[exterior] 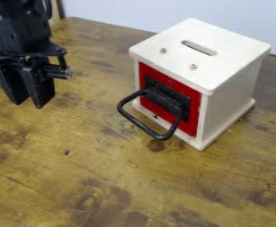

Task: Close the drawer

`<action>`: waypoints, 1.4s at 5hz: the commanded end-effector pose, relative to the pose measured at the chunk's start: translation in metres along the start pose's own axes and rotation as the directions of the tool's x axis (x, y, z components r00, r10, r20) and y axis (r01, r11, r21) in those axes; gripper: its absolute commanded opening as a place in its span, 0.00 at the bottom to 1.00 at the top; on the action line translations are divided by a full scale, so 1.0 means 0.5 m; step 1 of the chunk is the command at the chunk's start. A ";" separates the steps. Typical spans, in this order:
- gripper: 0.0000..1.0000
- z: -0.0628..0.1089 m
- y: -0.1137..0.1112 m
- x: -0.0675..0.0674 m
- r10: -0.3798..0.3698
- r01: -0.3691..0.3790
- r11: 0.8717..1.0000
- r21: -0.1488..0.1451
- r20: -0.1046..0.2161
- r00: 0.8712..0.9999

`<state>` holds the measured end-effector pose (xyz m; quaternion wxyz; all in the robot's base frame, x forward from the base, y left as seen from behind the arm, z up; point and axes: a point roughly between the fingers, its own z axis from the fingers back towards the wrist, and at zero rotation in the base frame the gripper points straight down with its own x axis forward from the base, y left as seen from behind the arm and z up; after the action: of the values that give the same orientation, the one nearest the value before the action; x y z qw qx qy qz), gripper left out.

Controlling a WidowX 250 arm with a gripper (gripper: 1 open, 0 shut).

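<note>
A white wooden box (pixel 211 58) stands on the table at the right. Its drawer has a red front (pixel 164 96) facing left and forward, with a black loop handle (pixel 146 115) that sticks out above the table. How far the drawer sticks out is hard to tell. My black gripper (pixel 24 96) hangs at the far left, well apart from the drawer. Its fingers (pixel 39 84) point down, close together, just above the table, and hold nothing.
The brown wooden table (pixel 92 177) stretches across the front and between the gripper and the box. A white wall (pixel 164 13) runs along the back. The box top has a slot (pixel 200 47) and small screws.
</note>
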<state>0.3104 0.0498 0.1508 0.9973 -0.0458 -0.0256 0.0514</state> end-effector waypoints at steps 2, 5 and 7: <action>0.00 0.063 0.002 0.008 -0.011 0.006 0.999 0.054 0.093 0.996; 0.00 0.072 -0.028 0.019 -0.100 0.083 0.987 0.139 0.119 0.988; 0.00 0.069 -0.034 0.014 -0.092 0.074 0.989 0.129 0.131 0.987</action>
<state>0.3180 0.0405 0.1584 0.9986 0.0163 -0.0455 0.0196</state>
